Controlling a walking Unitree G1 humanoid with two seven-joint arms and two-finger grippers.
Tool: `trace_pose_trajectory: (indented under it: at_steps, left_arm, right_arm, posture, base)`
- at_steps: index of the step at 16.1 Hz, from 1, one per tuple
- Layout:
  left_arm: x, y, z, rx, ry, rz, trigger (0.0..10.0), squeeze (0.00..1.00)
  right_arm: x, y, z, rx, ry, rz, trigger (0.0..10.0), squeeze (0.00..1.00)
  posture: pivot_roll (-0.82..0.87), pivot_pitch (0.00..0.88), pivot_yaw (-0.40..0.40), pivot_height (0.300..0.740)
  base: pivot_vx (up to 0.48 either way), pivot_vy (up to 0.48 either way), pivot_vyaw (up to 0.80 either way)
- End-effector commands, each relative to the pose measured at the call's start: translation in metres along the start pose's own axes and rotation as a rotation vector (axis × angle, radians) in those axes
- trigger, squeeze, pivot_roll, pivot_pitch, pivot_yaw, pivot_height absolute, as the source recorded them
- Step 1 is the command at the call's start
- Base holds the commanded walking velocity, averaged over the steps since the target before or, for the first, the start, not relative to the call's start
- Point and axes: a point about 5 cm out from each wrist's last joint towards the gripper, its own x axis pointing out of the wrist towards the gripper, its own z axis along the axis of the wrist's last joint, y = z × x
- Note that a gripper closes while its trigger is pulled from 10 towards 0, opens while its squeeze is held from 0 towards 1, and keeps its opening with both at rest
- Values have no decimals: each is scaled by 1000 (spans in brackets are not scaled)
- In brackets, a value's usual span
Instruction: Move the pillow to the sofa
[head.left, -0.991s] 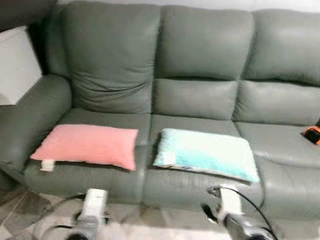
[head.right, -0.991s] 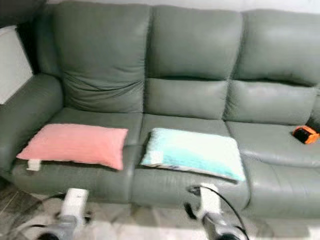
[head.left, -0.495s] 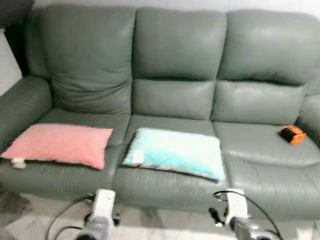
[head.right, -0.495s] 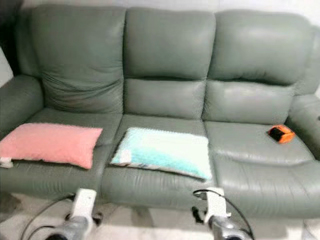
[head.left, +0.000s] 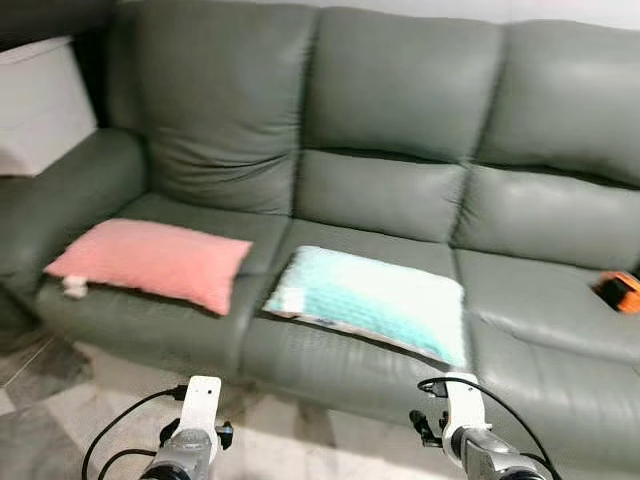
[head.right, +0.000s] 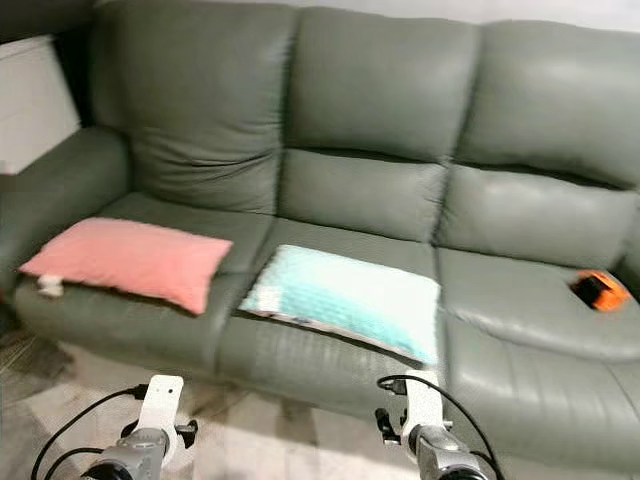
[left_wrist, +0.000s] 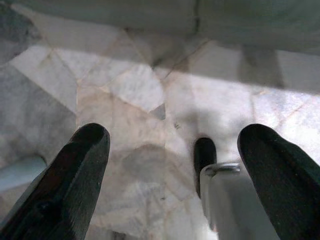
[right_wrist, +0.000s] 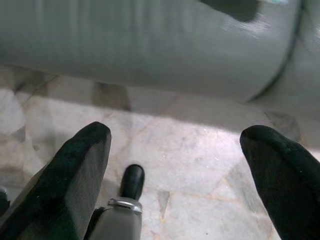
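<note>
A grey-green sofa (head.left: 400, 190) is carrying two pillows: a pink pillow (head.left: 150, 262) is lying flat on its left seat cushion, and a mint-and-white pillow (head.left: 372, 302) is lying flat on the middle cushion, just beside the pink one but apart from it. An orange object (head.left: 620, 291) is sitting on the right seat cushion. The left claw (left_wrist: 170, 165) and right claw (right_wrist: 175, 165) are hanging low over the marble floor (left_wrist: 130, 100) before the sofa, each with fingers spread wide and gripping nothing.

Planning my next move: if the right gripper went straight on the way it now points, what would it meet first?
Probably the sofa front; the right gripper, fingers wide apart, points down there. Depth is uncertain.
</note>
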Motion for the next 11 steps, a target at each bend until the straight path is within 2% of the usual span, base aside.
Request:
trace_pose_trajectory:
  at_steps: [1, 6, 11]
  left_arm:
    - [0, 4, -1, 8, 9, 17, 10000, 0]
    - [0, 5, -1, 25, 7, 15, 10000, 0]
    - [0, 5, -1, 36, -1, 11, 10000, 0]
  right_arm:
    - [0, 2, 1, -11, 2, 10, 10000, 0]
    - [1, 3, 1, -20, 2, 11, 10000, 0]
    - [0, 3, -1, -35, 6, 12, 10000, 0]
  posture:
    - [-109, 0, -46, 740]
    - [-109, 0, -43, 740]
    - [-108, 0, -41, 740]
  base:
    - [0, 472, 0]
    - [0, 472, 0]
    - [0, 0, 0]
